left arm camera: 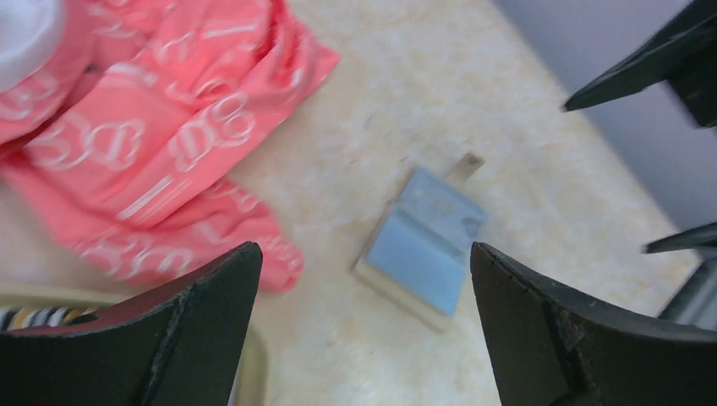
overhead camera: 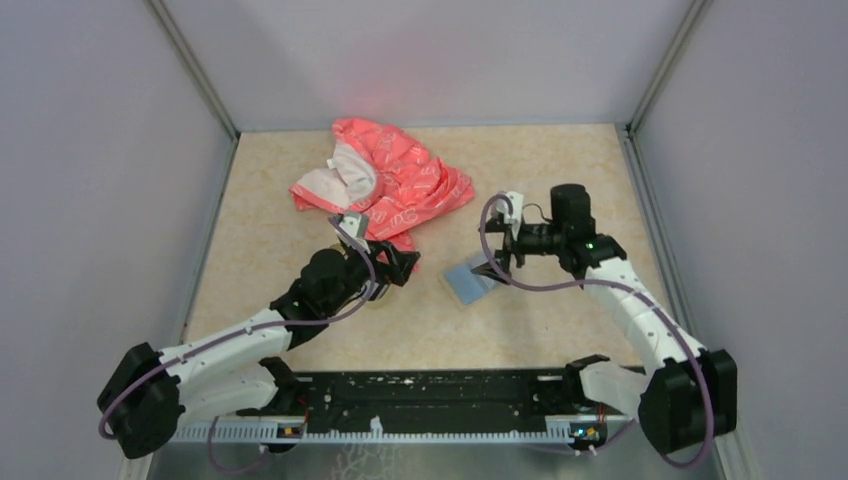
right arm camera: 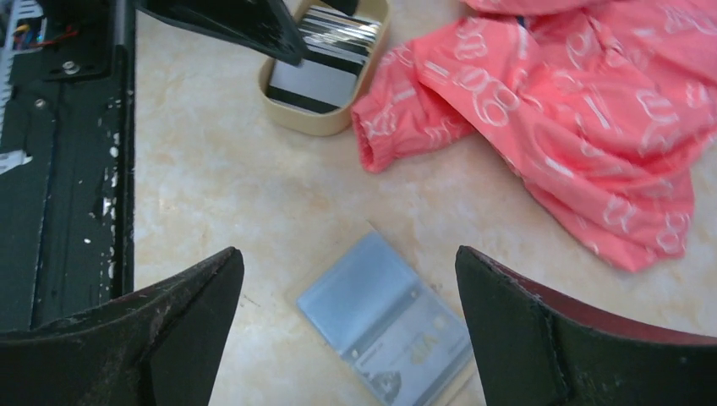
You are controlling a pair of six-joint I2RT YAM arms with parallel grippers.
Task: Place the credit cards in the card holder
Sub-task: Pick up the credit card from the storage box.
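Leaves bare table nearest the bases. Finds left gripper and right gripper spread wide, empty, flanking the card holder, opened flat, untouched. Shows credit cards stacked in the dish under the left arm, pink cloth near the far edge.

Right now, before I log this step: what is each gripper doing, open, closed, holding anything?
Left gripper: open, holding nothing.
Right gripper: open, holding nothing.
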